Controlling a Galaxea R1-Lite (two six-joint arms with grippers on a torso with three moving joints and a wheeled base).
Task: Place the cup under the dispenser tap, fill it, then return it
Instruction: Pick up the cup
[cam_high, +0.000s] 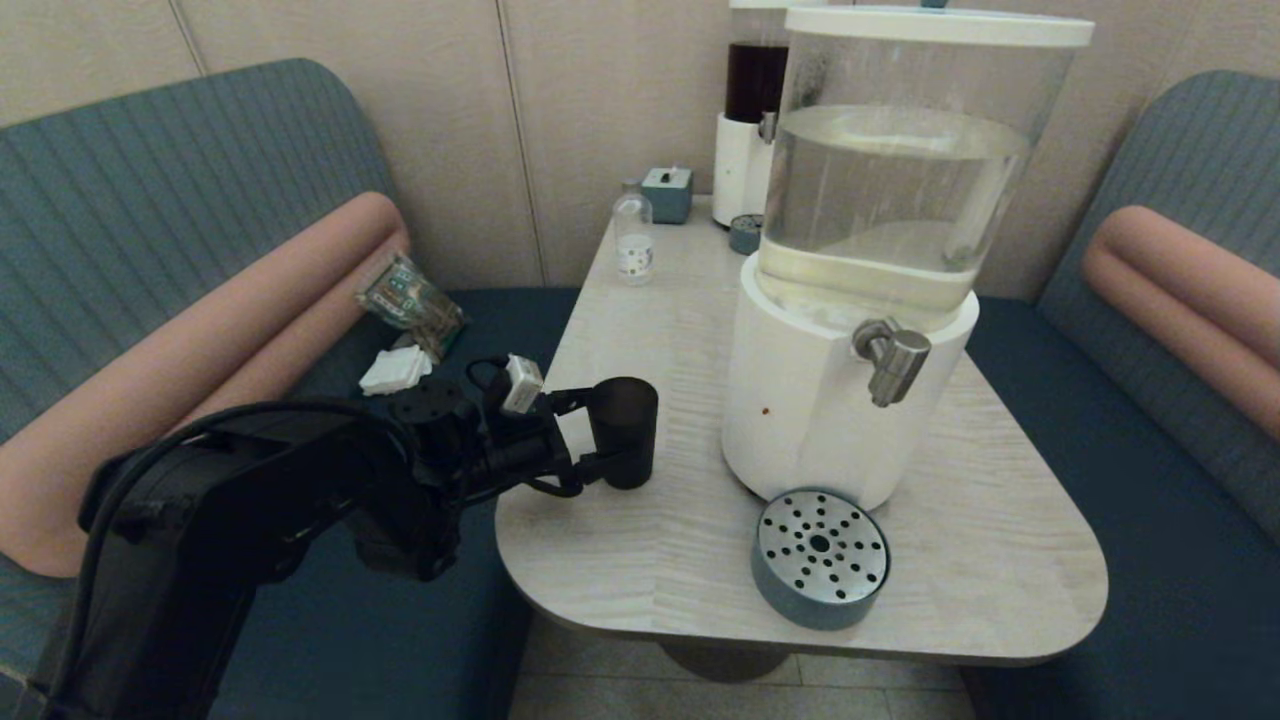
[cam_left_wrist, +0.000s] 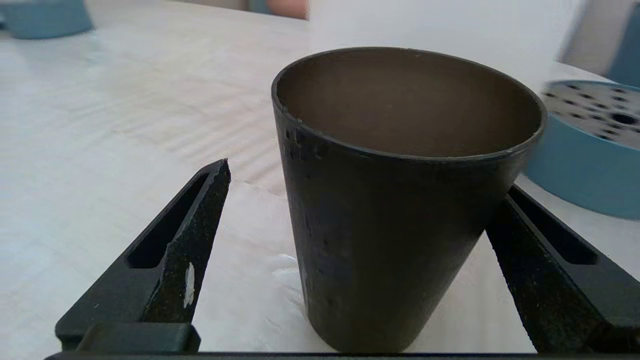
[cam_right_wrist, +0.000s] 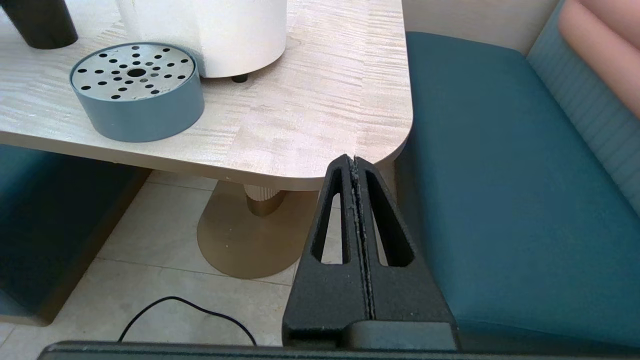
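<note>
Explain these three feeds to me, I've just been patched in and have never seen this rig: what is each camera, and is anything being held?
The wide picture comes from the robot's head, looking down at a table. The other two come from cameras on each wrist, looking along the fingers.

The left gripper reaches in from the robot's left. Its open fingers sit on either side of the dark cup, which stands upright and empty on the table; one side shows a clear gap, so nothing is gripped yet.

The right gripper is parked off the table's edge, shut and empty.

On the table stand the big clear water dispenser, its silver tap, and a round perforated drip tray below it.
</note>
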